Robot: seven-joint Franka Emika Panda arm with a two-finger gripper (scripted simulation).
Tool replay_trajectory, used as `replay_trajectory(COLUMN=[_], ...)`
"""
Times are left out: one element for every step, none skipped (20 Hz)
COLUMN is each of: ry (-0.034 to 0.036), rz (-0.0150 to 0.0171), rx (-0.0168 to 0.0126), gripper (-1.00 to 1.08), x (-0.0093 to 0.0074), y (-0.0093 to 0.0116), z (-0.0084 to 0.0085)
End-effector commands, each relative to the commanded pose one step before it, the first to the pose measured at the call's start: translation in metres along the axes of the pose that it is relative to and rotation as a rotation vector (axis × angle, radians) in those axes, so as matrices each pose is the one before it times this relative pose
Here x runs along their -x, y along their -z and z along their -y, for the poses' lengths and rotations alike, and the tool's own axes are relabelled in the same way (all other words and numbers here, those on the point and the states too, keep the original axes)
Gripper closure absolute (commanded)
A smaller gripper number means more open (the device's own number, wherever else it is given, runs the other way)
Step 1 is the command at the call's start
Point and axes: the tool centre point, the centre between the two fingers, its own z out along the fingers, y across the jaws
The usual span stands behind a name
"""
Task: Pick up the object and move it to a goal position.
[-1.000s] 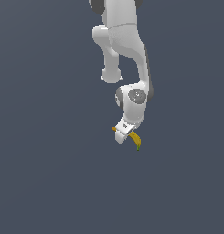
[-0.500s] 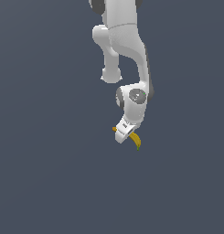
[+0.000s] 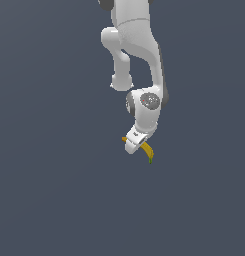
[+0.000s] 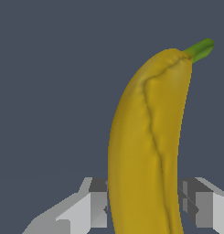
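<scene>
Gripper clenched on the banana; fingers press its flanks, green tip jutting well beyond them. Carry step, by my judgement: hold squeeze constant, translate smoothly, avoid wrist swings, since the long overhang could pivot.

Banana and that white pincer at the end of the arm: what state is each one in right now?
banana: whole and unpeeled, clamped between the pincer's two fingers, its green tip sticking out past them.
pincer: shut on the banana, a finger against each side of it.
arm: bent, reaching down with the pincer at its low end.
</scene>
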Motion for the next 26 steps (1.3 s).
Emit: replay_trajectory(ry=[-0.00009,0.00005,0.00000,0.00000,0.00000,0.00004,0.00000,0.00000,0.00000,0.00000,0.00000,0.00000,0.00000,-0.00003,0.00000,-0.00003,0.00000,-0.00004,0.00000,-0.00008,0.00000,-0.00011,0.00000,-0.00020,0.00000,0.00000], rz=[-0.00202,0.00038,0.00000,0.00000,0.00000,0.00041,0.00000,0.00000,0.00000,0.00000,0.00000,0.00000,0.00000,0.00012,0.00000,-0.00035,0.00000,-0.00031,0.00000,-0.00047,0.00000,-0.00034,0.00000,-0.00032,0.00000,0.00000], rx=[0.00203,0.00030,0.00000,0.00000,0.00000,0.00026,0.00000,0.00000,0.00000,0.00000,0.00000,0.00000,0.00000,-0.00047,0.00000,-0.00034,0.00000,-0.00037,0.00000,-0.00050,0.00000,-0.00033,0.00000,-0.00030,0.00000,0.00000], gripper=[1.08,1.08,1.08,1.08,1.08,1.08,1.08,1.08,1.08,1.08,1.08,1.08,1.08,1.08,1.08,1.08,1.08,1.08,1.08,1.08,1.08,1.08,1.08,1.08,1.08,1.08], x=[0.00218,0.00139,0.00156,0.00168,0.00181,0.00189,0.00206,0.00218,0.00230,0.00239,0.00246,0.00246,0.00247,0.00248,0.00250,0.00259,0.00255,0.00266,0.00262,0.00269,0.00249,0.00254,0.00235,0.00243,0.00220,0.00212], y=[0.01222,0.00543,0.00600,0.00652,0.00703,0.00747,0.00811,0.00865,0.00917,0.00964,0.00999,0.01013,0.01027,0.01021,0.01061,0.01085,0.01106,0.01133,0.01160,0.01148,0.01121,0.01098,0.01069,0.01045,0.01013,0.00982], z=[-0.00079,-0.00002,-0.00006,-0.00006,-0.00007,-0.00003,-0.00007,-0.00007,-0.00007,-0.00007,-0.00007,-0.00007,-0.00006,-0.00014,-0.00006,-0.00013,-0.00006,-0.00015,-0.00008,-0.00023,-0.00010,-0.00024,-0.00014,-0.00032,-0.00019,-0.00021])
